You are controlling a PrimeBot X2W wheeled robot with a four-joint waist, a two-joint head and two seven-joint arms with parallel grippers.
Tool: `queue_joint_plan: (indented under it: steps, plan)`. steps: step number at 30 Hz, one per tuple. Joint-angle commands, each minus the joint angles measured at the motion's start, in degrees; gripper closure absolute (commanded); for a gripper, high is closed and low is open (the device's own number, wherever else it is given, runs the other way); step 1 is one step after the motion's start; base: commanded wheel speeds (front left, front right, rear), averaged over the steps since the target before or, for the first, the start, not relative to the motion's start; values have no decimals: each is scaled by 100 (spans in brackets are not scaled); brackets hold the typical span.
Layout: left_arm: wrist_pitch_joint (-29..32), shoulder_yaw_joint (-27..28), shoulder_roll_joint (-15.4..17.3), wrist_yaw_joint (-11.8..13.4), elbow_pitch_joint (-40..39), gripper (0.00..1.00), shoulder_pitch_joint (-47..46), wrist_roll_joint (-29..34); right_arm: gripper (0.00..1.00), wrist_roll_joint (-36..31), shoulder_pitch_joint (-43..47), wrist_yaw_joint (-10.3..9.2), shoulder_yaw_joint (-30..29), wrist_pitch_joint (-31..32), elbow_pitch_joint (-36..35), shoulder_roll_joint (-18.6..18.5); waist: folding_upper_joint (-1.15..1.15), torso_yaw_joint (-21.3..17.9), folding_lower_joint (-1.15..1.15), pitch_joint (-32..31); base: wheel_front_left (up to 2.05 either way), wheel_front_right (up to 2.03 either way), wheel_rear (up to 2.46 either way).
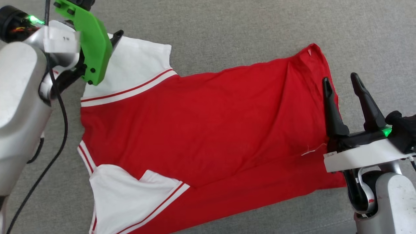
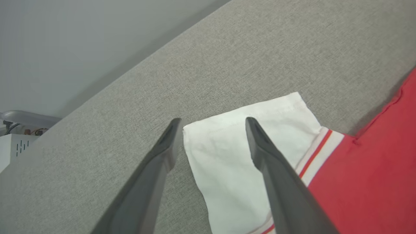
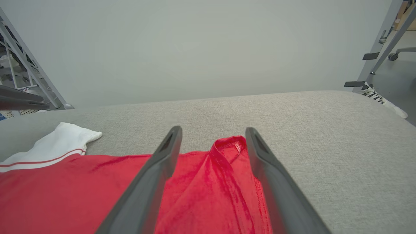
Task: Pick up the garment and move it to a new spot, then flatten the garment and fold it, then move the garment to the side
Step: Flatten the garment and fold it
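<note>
The garment (image 1: 208,130) lies spread on the grey surface, red back up, its lettering hidden. One white sleeve (image 1: 136,68) points to the far left, the other white sleeve (image 1: 126,198) lies near the bottom edge, partly folded over. My left gripper (image 2: 211,123) is open just above the far sleeve (image 2: 234,149), one finger at its outer corner, one over the cloth. My right gripper (image 1: 341,81) stands open at the hem on the right, its fingers astride a raised hem corner (image 3: 227,144). Neither holds any cloth.
The grey fabric surface (image 1: 227,29) runs beyond the garment on all sides. A black cable (image 1: 61,117) hangs along my left arm. In the right wrist view a pale wall (image 3: 195,48) rises behind the surface's far edge and a metal frame (image 3: 19,65) stands left.
</note>
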Motion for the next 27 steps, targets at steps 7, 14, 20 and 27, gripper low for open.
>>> queue_joint_plan:
  steps: [7,14,20,27]
  plan:
    - [630,-361,353,-15,770,0,-577,-312,0,91,-281,-45,235,-338,297,71,67,-534,-1,603,0,0,0]
    - [700,-610,436,-16,1460,0,-666,-319,0,166,-385,-45,317,-518,486,87,67,-586,-1,630,0,0,0]
    - [883,-714,356,-16,1640,100,-581,-640,0,132,-397,-45,257,-498,548,86,67,-491,-1,547,0,0,0]
    - [-71,-555,148,-16,1577,100,-558,-683,0,53,-422,-45,258,-398,493,-55,67,-303,-1,317,0,0,0]
